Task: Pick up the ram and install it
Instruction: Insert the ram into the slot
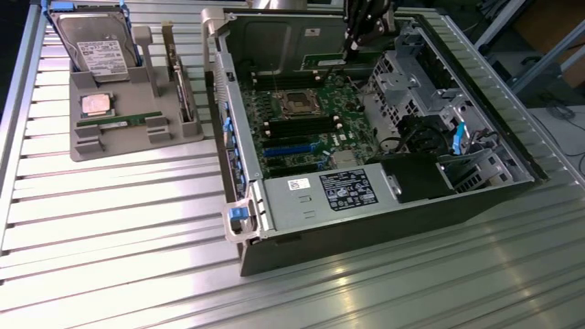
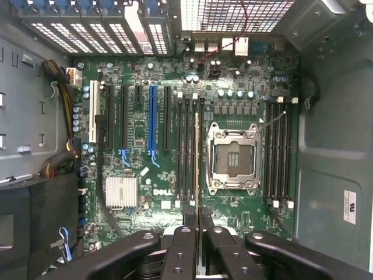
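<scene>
**RAM stick held over the slots, not seated yet**

So the ram [image 2: 197,169] was already off its holder and sat pinched edge-on between the fingers of the hand [image 2: 198,217], which was closed down to a narrow gap around it. In the wrist view it showed as a thin strip running along the bank of memory slots [image 2: 187,153] just beside the CPU socket [image 2: 233,157], lined up with them as far as I could tell. Its edge wasn't touching a slot yet but hanging well above.

In the exterior view, the hand [image 1: 351,48] was still up above the open computer case [image 1: 366,226], at the far end of the motherboard [image 1: 316,127] and beyond the empty socket.

Off on the exterior view's left, the grey parts tray [image 1: 137,140] sat on the ribbed metal surface [image 1: 137,260], well apart from the case. The second RAM stick [image 1: 119,123] was lying in it, with the silver CPU chip [image 1: 97,104] just behind and the hard drive [image 1: 98,44] standing at the far end.

My read: pickup done, carry done, alignment looked about there. Lowering it and pressing it home was what's left; I saw nothing showing it seated.
</scene>
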{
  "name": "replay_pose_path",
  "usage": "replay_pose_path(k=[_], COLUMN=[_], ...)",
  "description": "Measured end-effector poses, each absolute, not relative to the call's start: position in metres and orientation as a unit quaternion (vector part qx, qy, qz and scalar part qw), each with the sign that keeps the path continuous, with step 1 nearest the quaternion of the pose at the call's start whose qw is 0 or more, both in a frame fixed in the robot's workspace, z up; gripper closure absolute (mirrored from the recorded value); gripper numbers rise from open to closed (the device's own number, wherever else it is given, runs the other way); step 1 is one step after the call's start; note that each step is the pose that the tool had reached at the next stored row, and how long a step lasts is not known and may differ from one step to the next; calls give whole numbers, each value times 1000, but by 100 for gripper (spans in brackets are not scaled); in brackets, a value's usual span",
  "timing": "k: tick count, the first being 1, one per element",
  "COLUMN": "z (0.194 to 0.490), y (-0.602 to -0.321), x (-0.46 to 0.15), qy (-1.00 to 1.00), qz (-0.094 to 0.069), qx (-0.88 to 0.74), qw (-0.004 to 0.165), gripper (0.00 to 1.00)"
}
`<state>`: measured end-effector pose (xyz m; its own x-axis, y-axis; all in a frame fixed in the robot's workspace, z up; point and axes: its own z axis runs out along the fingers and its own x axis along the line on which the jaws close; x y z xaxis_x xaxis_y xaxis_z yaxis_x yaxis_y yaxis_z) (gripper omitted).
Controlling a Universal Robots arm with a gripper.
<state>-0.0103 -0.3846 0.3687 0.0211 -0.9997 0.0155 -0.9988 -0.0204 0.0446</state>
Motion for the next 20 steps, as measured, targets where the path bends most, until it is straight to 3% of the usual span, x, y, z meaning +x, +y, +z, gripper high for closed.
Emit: replay_pose_path(k=[20], z=[342], y=[-391], x=[-16], qy=[-705], qz=[-10], qx=[708], qw=[22], gripper=[87])
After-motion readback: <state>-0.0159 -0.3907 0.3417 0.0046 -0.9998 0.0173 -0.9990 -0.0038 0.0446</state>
